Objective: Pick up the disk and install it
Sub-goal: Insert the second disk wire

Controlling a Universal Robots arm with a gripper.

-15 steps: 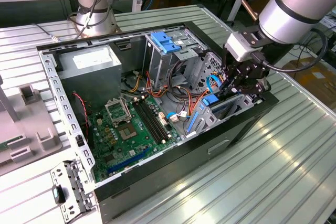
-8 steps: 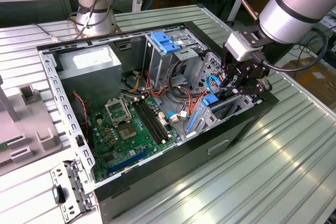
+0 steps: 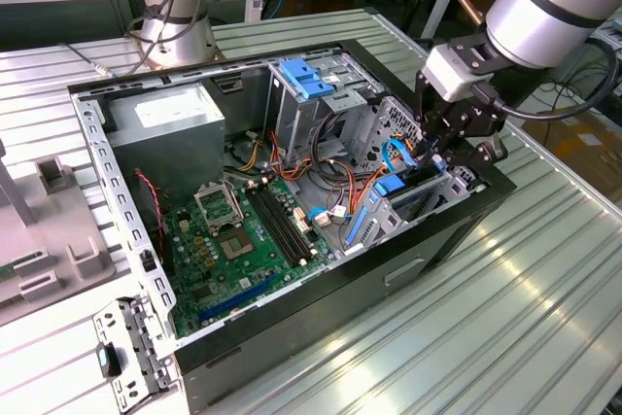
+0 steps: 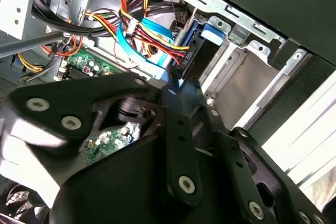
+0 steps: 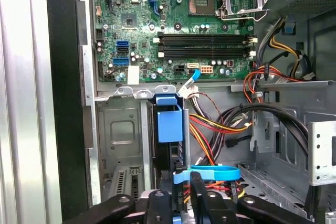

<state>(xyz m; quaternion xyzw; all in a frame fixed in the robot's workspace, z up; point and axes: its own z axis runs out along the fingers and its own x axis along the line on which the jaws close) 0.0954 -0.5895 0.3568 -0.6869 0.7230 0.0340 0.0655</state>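
In the exterior view, the gripper (image 3: 449, 143) hangs over the open computer case (image 3: 466, 225) at about three o'clock. The disk (image 3: 413, 191) stands on edge below it, partly sunk in the drive bay by the case's front wall. The motherboard (image 3: 228, 245) lies toward seven o'clock. The grey power supply (image 3: 165, 123) sits toward ten o'clock; we cannot make out the print on its white label.

In the second wrist view, the gripper (image 4: 178, 90) is right against the disk (image 4: 197, 59), whose blue tab (image 4: 215, 32) sits at the bay's metal frame. There is a small label on the black body, but we leave it unread.

In the first wrist view, the disk (image 5: 169, 124) stands between the bay's steel walls, beside the bundled cables (image 5: 220, 129), with the gripper (image 5: 178, 208) at its near end. We cannot tell whether the claw is clenched on the drive or released.

We judge the pick-up done and the installing under way. Seating calls for the rails to stay square in the guides, clear of the cables.
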